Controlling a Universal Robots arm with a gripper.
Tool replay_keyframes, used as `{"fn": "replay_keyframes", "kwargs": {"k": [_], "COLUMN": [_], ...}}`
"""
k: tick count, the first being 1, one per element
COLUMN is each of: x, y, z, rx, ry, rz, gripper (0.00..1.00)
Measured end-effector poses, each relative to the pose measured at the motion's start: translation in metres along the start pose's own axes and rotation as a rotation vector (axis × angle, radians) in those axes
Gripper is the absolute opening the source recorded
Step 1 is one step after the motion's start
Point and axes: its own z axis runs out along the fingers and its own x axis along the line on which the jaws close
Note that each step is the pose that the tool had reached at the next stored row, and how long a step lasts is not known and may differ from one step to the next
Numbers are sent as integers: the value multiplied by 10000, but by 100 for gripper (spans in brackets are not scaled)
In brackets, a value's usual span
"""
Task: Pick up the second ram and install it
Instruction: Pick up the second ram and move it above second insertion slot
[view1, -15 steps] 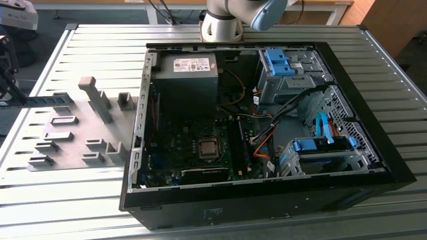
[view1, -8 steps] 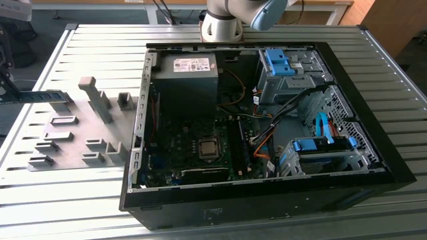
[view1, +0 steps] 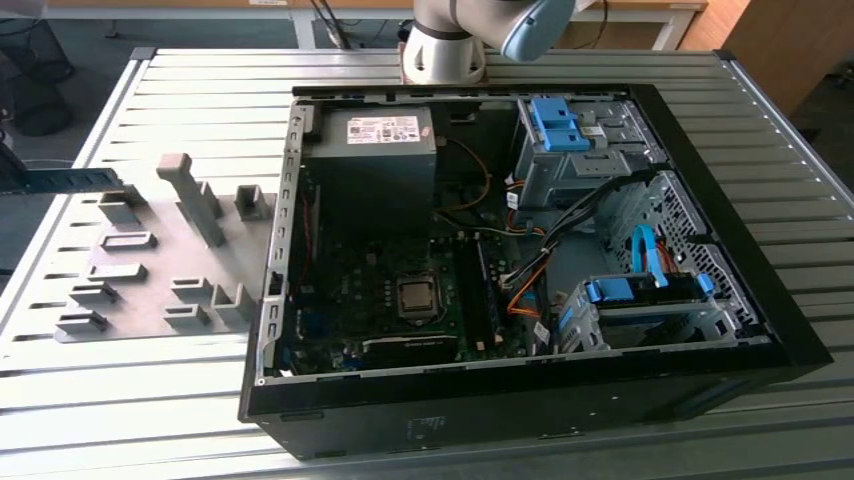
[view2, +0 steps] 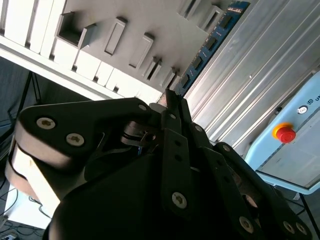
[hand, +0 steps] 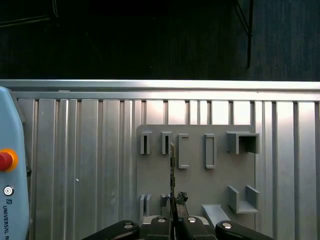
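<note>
Gripper (hand: 173, 216): clamped on one end of the second ram (view2: 210, 43); the stick is held edge-on over the grey holder plate (hand: 200, 182).
Ram position: at the exterior view's left; well apart from the computer case (view1: 534, 410).
Risk: the thin board could be tilted or slipped in the end grip; a holder block (hand: 183, 151) could be snagged.

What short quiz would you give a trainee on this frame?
1. True or false: the second ram is already seated in the computer case.
2. What do the fingers grip? A) a blue drive latch B) the second ram C) a cable
3. Fill in: the grey holder plate lies toward the exterior view's ____ of the case.
Key: 1 false; 2 B; 3 left.
</note>
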Motion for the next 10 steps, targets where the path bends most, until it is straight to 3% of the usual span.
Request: {"fn": "replay_keyframes", "kwargs": {"k": [10], "x": [0], "y": [5], "z": [-182], "rx": [0], "ry": [0], "rz": [0], "gripper": [14]}}
